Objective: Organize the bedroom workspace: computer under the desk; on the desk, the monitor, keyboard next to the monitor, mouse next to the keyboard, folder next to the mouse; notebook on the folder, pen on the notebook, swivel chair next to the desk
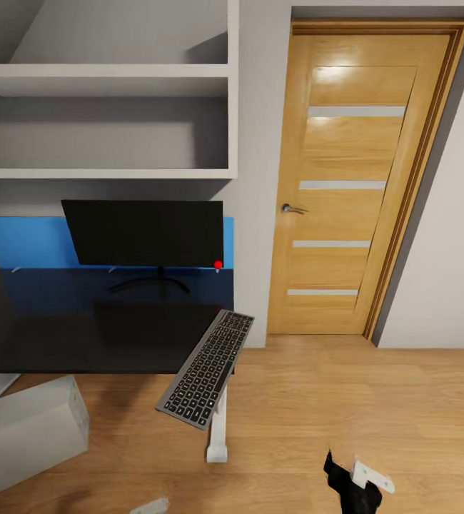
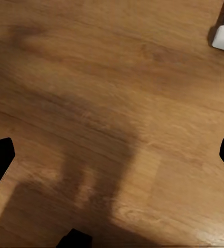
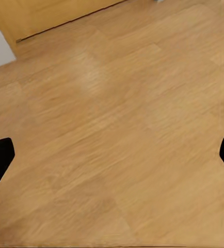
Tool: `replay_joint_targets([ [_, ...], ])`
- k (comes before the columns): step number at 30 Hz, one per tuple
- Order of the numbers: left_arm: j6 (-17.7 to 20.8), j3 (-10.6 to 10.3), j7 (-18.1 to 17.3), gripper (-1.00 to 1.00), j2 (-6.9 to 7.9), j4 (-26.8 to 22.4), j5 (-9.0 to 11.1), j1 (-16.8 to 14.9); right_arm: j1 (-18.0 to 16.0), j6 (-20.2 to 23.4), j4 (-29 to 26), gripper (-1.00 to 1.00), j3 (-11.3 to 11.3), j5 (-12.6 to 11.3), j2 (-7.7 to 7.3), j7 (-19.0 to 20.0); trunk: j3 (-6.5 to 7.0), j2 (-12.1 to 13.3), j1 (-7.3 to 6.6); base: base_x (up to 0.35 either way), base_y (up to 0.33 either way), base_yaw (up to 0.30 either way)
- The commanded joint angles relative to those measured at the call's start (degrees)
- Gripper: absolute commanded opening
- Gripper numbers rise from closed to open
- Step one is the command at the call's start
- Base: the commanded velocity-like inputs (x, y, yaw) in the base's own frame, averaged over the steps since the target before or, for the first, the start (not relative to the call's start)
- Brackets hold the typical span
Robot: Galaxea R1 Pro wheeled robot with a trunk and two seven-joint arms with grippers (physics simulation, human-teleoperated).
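Here the attic bedroom shows an oak door (image 1: 364, 185) in the far wall and light wood floor (image 1: 346, 407) ahead. Left of the door stands the surface (image 1: 61, 321), its glossy black top backed by a blue wall panel (image 1: 25, 243) under pale shelves (image 1: 103, 78). The monitor (image 1: 144, 232) stands upright on it, toward the back, so that requirement looks met. The computer (image 1: 28, 432) lies on the floor at the surface's near edge, apparently tilted and only partly beneath the top.

The keyboard (image 1: 207, 368) sits askew at the surface's right corner, its far end on the top and its near end hanging out past the edge above a white leg (image 1: 218, 428). It looks precarious; I judge the keyboard step to be the one in hand, unfinished.

The right end effector (image 1: 353, 485) hangs low over bare floor right of the leg, fingers spread wide in its wrist view, holding nothing. The left end effector (image 2: 112, 155) likewise hovers over shadowed floor, fingers apart and empty.

The next move probably calls for one arm to rise to the keyboard's overhanging end, then slide or lift it fully onto the top, parallel before the monitor's foot, without tipping it off.
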Motion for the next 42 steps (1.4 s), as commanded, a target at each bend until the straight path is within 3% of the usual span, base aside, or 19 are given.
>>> replay_joint_targets([
  [1,-0.3,-0.6,0.4,1.00,0.05,0.8,0.6,-0.1,0.4,-0.3,0.3,1.00,0.5,0.5,0.00,-0.6,-0.06,0.0,0.00,0.000,0.000,0.000],
  [3,-0.4,-1.0,0.4,1.00,-0.14,3.9,0.5,-0.1,1.8,-0.8,0.7,1.00,0.5,1.3,-0.08,-0.6,-0.06,0.0,0.00,0.000,0.000,0.000],
  [6,-1.7,-2.7,0.3,1.00,-1.55,9.0,0.2,-0.1,4.5,-1.5,1.0,1.00,0.6,2.1,-0.14,-0.4,-0.06,0.0,0.00,0.000,0.000,0.000],
  [8,-3.7,-3.8,0.3,1.00,-2.13,10.6,0.1,-0.1,6.1,-1.6,1.1,1.00,0.7,2.4,-0.10,-0.3,-0.06,0.0,0.00,0.000,0.000,0.000],
  [9,-7.1,-5.0,0.0,1.00,-2.65,12.6,0.3,-0.1,7.5,-1.4,1.1,1.00,0.7,3.3,-0.22,-0.1,0.12,0.4,-0.22,0.000,0.000,0.000],
  [11,-7.6,-5.2,-0.7,1.00,-2.68,13.3,0.3,-0.1,7.7,-1.2,1.1,1.00,0.7,3.5,-0.43,-0.1,0.48,1.2,-0.66,0.000,0.000,0.000],
  [13,-8.1,-5.2,-4.6,1.00,-2.58,14.4,0.4,-0.1,7.9,-0.1,1.2,1.00,0.8,3.7,-0.72,-0.1,0.84,2.0,-1.10,0.000,0.000,0.000],
  [21,-8.6,-5.3,-8.0,1.00,-2.61,14.9,0.6,-0.1,8.0,0.5,1.2,1.00,0.8,3.7,0.42,-0.1,1.74,4.0,-2.20,0.000,0.000,0.000],
  [42,-8.6,-5.4,-8.1,1.00,-2.70,14.9,0.6,-0.1,8.0,0.4,1.2,1.00,0.7,3.7,0.40,-0.1,1.74,4.0,-2.20,0.171,0.000,0.000],
])
